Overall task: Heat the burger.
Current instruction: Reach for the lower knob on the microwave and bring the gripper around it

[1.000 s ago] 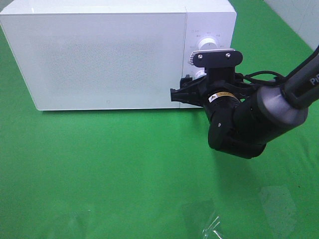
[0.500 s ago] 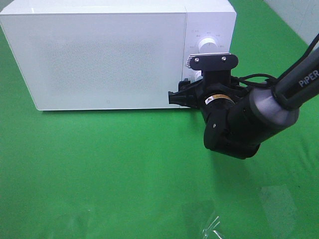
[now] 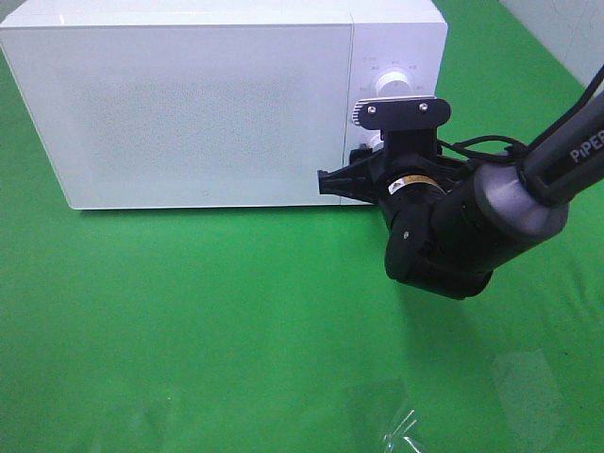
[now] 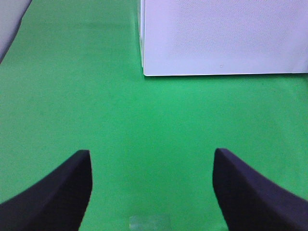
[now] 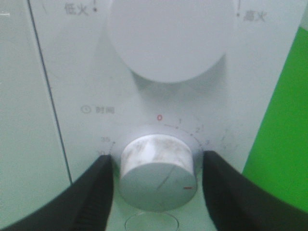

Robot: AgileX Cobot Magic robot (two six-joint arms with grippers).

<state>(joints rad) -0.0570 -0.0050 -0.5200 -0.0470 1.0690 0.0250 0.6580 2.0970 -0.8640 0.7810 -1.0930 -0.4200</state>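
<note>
Right gripper (image 5: pixel 157 166) sits at the control panel on the right end of the white microwave (image 3: pixel 208 104). Its black fingers (image 5: pixel 91 197) flank the lower timer knob (image 5: pixel 158 179), one just beside each side; whether they press on it cannot be told. A larger power knob (image 5: pixel 168 38) sits higher on the panel. Left gripper (image 4: pixel 151 192) hangs over the green cloth (image 3: pixel 236 321) with fingers part open, nearer than the microwave's left front corner. The microwave door is shut, and the burger shows in no view
</note>
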